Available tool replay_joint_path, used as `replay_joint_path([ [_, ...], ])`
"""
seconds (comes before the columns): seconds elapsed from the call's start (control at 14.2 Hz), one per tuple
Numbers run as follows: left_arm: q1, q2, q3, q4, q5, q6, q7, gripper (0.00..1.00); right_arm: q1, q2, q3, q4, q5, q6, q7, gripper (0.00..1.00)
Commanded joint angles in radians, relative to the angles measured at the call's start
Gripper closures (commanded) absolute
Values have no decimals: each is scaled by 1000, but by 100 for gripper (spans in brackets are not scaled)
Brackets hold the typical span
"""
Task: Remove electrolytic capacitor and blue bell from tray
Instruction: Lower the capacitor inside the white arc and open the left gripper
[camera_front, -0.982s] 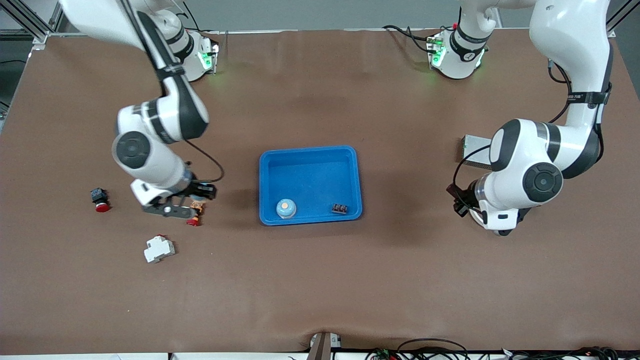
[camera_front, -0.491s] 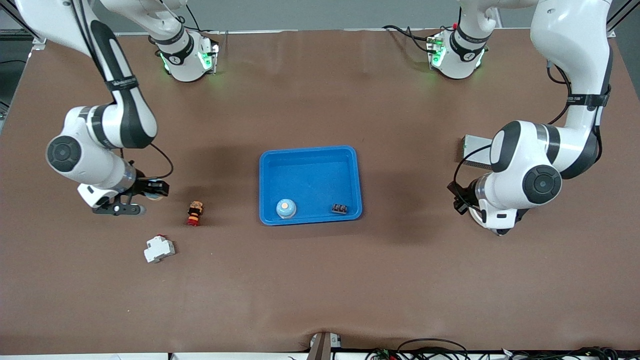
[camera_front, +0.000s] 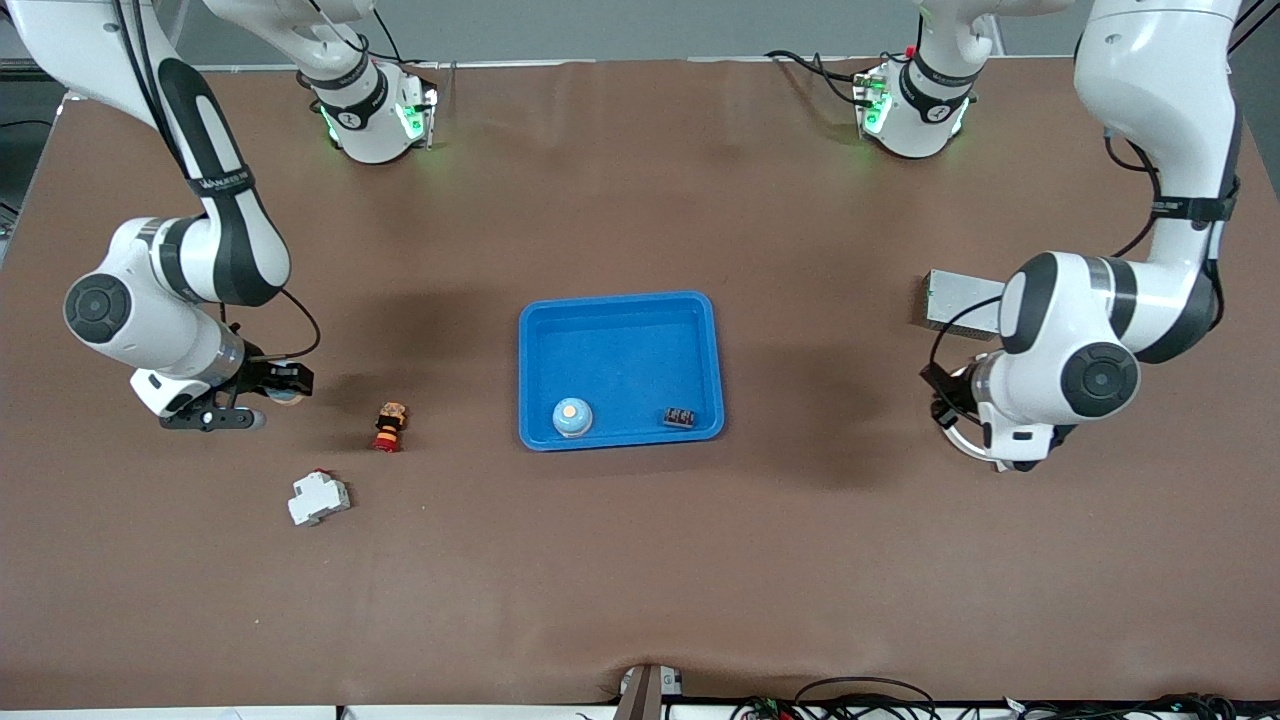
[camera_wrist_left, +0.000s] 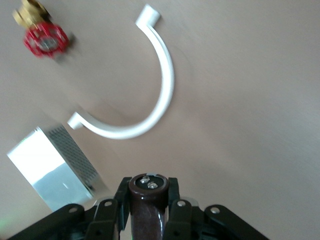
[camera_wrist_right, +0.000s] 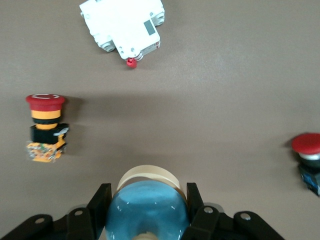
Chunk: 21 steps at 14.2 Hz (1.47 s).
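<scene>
My right gripper (camera_front: 283, 390) is shut on a blue dome bell (camera_wrist_right: 147, 210) with a tan base, low over the table toward the right arm's end, beside a red emergency-stop button (camera_front: 390, 427). My left gripper (camera_front: 945, 400) is shut on a brown cylindrical capacitor (camera_wrist_left: 148, 197), over a white curved piece (camera_wrist_left: 145, 100) toward the left arm's end. The blue tray (camera_front: 620, 305) sits mid-table. It holds another blue bell (camera_front: 572, 416) and a small black part (camera_front: 681, 416).
A white circuit breaker (camera_front: 318, 498) lies nearer the camera than the right gripper. A second red button (camera_wrist_right: 307, 150) shows in the right wrist view. A silver box (camera_front: 955, 300) and a red-handled brass valve (camera_wrist_left: 42, 35) lie near the left gripper.
My right arm has swung from over the emergency-stop button toward its end of the table, away from the tray, bell still held. My left arm has shifted slightly toward its end.
</scene>
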Motion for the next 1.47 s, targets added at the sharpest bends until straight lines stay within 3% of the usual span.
replay_joint_path([
  [0.0, 81, -4, -10, -19, 59, 1, 113, 100, -83, 49, 24, -9, 64, 48, -131, 100],
  [0.21, 116, 40, -7, -19, 88, 53, 135, 100, -126, 103, 19, -7, 230, 63, -326, 100],
  [0.49, 172, 89, -7, -17, 100, 124, 177, 98, -114, 122, 16, -9, 229, 108, -329, 100],
  [0.63, 175, 100, -7, -11, 99, 125, 177, 60, -109, 146, 15, -6, 221, 149, -329, 100],
  [0.77, 173, 93, -7, -11, 94, 122, 169, 0, -109, 157, 13, -1, 215, 161, -332, 100],
  [1.12, 152, 34, -24, 30, 44, 29, 140, 0, -117, 177, 12, 17, 131, 175, -325, 100],
  [1.4, 145, 16, -186, 82, -18, -70, -25, 0, -118, 203, -2, 40, 76, 175, -323, 100],
])
